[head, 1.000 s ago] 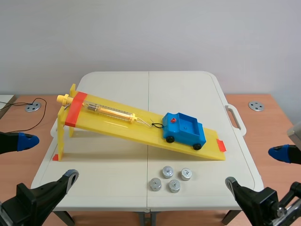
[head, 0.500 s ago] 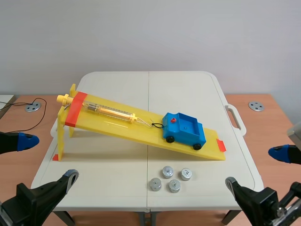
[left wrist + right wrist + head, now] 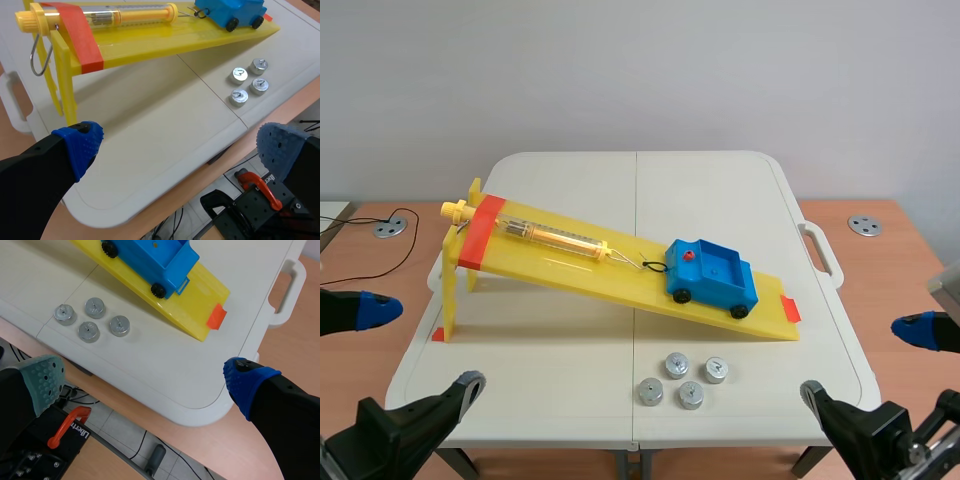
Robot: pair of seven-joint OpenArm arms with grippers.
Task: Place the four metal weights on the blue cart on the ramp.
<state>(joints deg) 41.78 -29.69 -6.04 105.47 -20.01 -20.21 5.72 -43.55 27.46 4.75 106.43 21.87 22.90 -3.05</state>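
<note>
A blue cart (image 3: 712, 272) sits low on the yellow ramp (image 3: 570, 268), its open bed empty. Several round metal weights (image 3: 682, 380) lie clustered on the white table in front of the ramp's low end. My left gripper (image 3: 415, 350) hovers open over the table's near left corner, far from the weights (image 3: 248, 82). My right gripper (image 3: 868, 362) is open over the near right corner, with the weights (image 3: 92, 320) and the cart (image 3: 150, 260) ahead of it. Neither gripper (image 3: 180, 150) (image 3: 145, 377) holds anything.
A clear spring scale (image 3: 550, 237) lies on the ramp, tied by a string to the cart. The folding table has a handle (image 3: 820, 250) on its right side. Metal discs (image 3: 390, 227) (image 3: 865, 225) and a black cable rest on the wooden desk beside it.
Both grippers have barely moved; the cart and weights have not moved.
</note>
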